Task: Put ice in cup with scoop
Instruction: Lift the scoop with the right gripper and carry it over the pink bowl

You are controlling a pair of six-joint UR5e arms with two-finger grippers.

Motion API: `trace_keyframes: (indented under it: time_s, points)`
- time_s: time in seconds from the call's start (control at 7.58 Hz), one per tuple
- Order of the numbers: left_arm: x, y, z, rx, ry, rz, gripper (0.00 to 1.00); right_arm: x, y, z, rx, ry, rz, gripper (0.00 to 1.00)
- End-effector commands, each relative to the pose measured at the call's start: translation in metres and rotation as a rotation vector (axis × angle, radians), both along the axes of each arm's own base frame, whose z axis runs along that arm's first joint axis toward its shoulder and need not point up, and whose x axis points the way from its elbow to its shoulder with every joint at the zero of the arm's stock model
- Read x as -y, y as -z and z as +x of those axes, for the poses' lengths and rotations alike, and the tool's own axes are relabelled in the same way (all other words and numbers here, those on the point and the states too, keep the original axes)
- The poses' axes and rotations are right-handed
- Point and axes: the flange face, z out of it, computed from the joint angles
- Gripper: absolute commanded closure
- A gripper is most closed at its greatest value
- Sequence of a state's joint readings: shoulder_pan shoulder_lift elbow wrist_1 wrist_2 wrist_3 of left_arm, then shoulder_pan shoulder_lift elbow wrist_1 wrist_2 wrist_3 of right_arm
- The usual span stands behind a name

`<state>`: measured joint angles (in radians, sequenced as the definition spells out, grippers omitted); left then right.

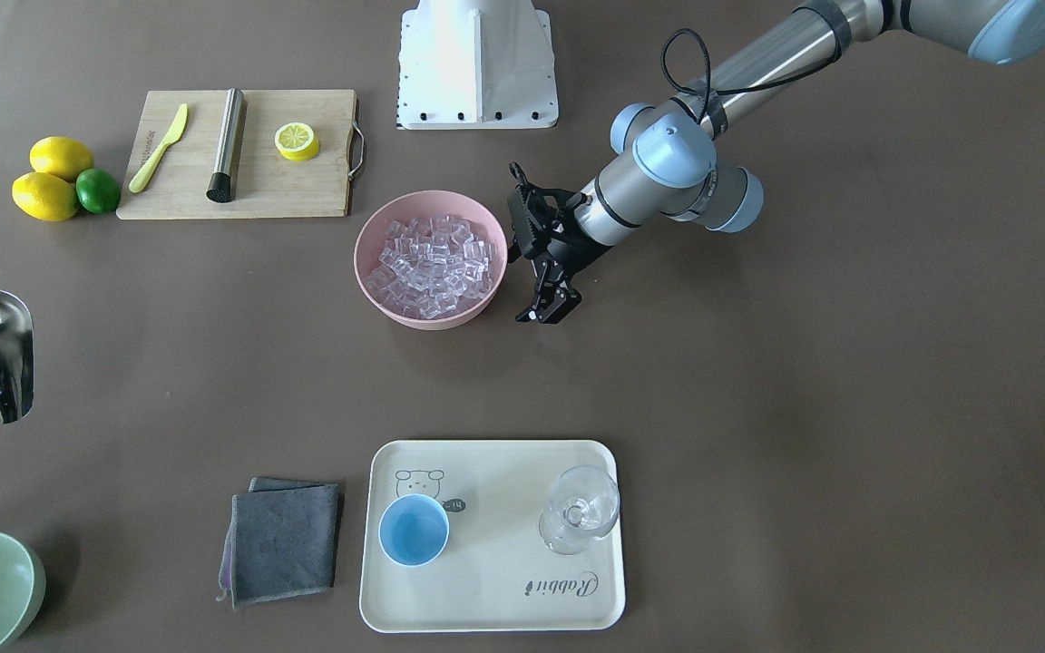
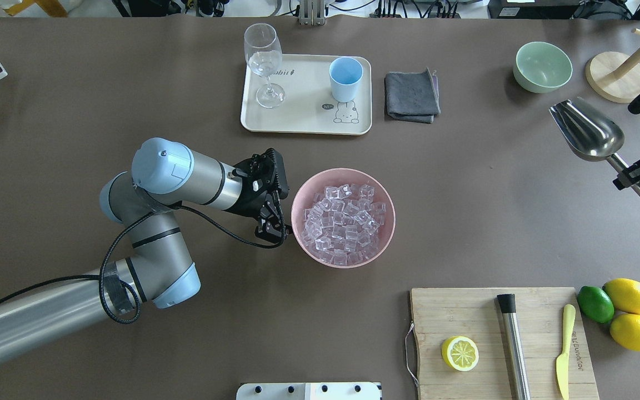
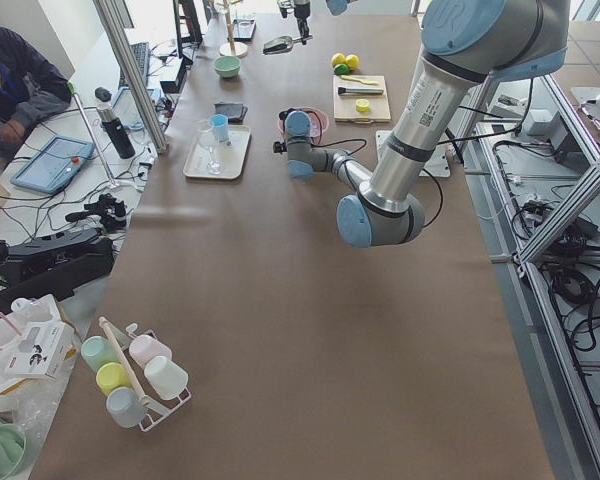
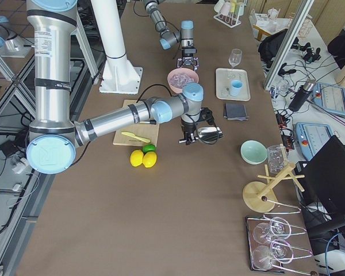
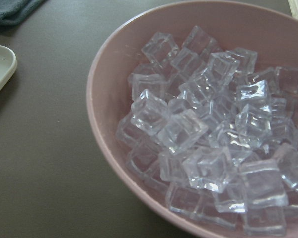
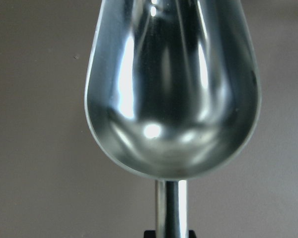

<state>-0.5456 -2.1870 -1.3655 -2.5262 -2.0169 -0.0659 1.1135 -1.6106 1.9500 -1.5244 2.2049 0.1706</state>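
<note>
The ice (image 2: 345, 222) fills a pink bowl (image 2: 296, 214) at mid-table, and shows close up in the left wrist view (image 5: 213, 139). My left gripper (image 2: 274, 233) hangs right beside the bowl's rim and is open and empty. My right gripper (image 2: 634, 178) is shut on the handle of the steel scoop (image 2: 589, 133), held in the air at the table's right edge. The scoop's trough (image 6: 171, 89) is empty. The light-blue cup (image 2: 345, 78) stands upright and empty on a cream tray (image 2: 303, 119) at the far side.
A wine glass (image 2: 264, 61) stands on the tray beside the cup. A grey cloth (image 2: 410, 95) lies right of the tray. A green bowl (image 2: 542, 66) and a wooden stand (image 2: 617, 75) are far right. A cutting board (image 2: 464, 316) with a rod, knife and lemon half lies near right.
</note>
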Motion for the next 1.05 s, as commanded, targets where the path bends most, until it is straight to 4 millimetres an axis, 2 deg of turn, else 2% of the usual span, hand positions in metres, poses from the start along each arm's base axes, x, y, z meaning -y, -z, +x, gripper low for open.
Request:
trace_keyframes:
  time_s: [0.0,0.13,0.4,0.53,0.66,0.92]
  points:
    - [-0.005,-0.002,0.001,0.0,-0.047,-0.008,0.02,0.018,0.051,-0.008,-0.037,0.135,0.226,1.0]
    - [-0.005,-0.003,0.001,0.001,-0.047,-0.009,0.02,0.018,0.074,-0.025,-0.063,0.228,0.297,1.0]
    - [-0.005,-0.004,0.003,0.007,-0.049,-0.011,0.02,0.005,0.146,-0.077,-0.148,0.432,0.434,1.0]
    - [-0.004,-0.004,0.005,0.009,-0.049,-0.012,0.02,-0.005,0.17,-0.081,-0.163,0.498,0.45,1.0]
    - [-0.004,-0.004,0.005,0.009,-0.048,-0.014,0.02,-0.011,0.189,-0.095,-0.169,0.567,0.459,1.0]
    - [-0.004,-0.003,0.005,0.008,-0.05,-0.013,0.02,-0.049,0.24,-0.121,-0.314,0.811,0.458,1.0]
